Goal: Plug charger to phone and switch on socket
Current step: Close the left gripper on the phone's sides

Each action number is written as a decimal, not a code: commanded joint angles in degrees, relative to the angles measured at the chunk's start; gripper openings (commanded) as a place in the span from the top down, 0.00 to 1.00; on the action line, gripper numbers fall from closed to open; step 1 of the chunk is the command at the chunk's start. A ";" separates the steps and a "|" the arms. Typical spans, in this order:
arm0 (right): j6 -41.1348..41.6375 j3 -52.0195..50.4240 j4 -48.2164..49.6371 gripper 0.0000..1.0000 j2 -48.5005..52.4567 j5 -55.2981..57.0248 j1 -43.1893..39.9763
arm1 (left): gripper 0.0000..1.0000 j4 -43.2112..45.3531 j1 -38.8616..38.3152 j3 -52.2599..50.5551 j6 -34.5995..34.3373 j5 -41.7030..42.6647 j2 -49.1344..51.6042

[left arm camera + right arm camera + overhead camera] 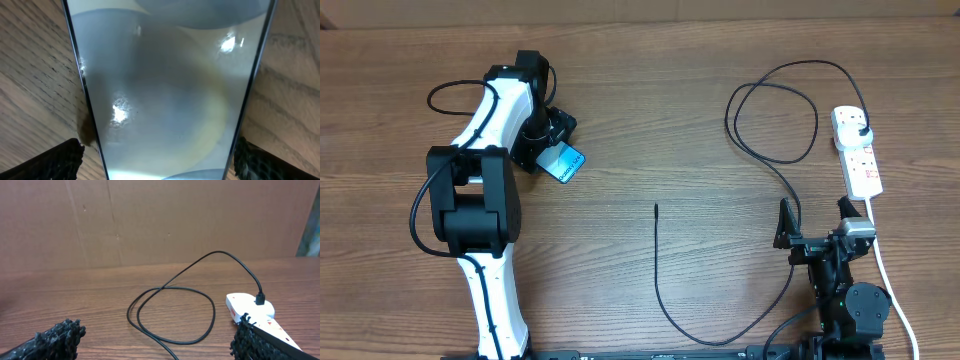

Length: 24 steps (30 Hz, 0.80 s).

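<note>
The phone (565,163) lies on the table at the left, its light blue screen up. It fills the left wrist view (165,75). My left gripper (551,146) is low over it, open, with one finger on each side of the phone's long edges (160,152). The charger, a thin black cable (658,270), has its free tip at mid-table, curls round to the right and loops up to its plug head (861,129) in the socket (860,165). My right gripper (814,228) is open and empty near the socket (250,307), with the cable loop (170,312) ahead of its fingers (157,342).
The socket's thick white cord (890,285) runs down the right side past my right arm's base. A brown cardboard wall (150,220) stands behind the table's far edge.
</note>
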 commanded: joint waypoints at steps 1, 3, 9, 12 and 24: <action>0.37 -0.59 0.17 0.00 -0.66 0.52 0.31 | 0.00 0.20 0.37 1.18 1.07 0.04 0.31; 0.37 -0.59 0.17 0.00 -0.66 0.52 0.31 | 0.00 0.31 0.37 1.18 1.07 -0.02 0.31; 0.37 -0.59 0.17 0.00 -0.66 0.50 0.31 | 0.00 0.46 0.37 1.18 0.50 -0.52 0.31; 0.37 -0.59 0.17 0.00 -0.66 0.50 0.31 | 0.00 0.79 0.37 1.18 -0.68 -1.14 0.31; 0.37 -0.59 0.17 0.00 -0.66 0.50 0.31 | 0.00 0.83 0.37 1.18 -0.68 -1.53 0.31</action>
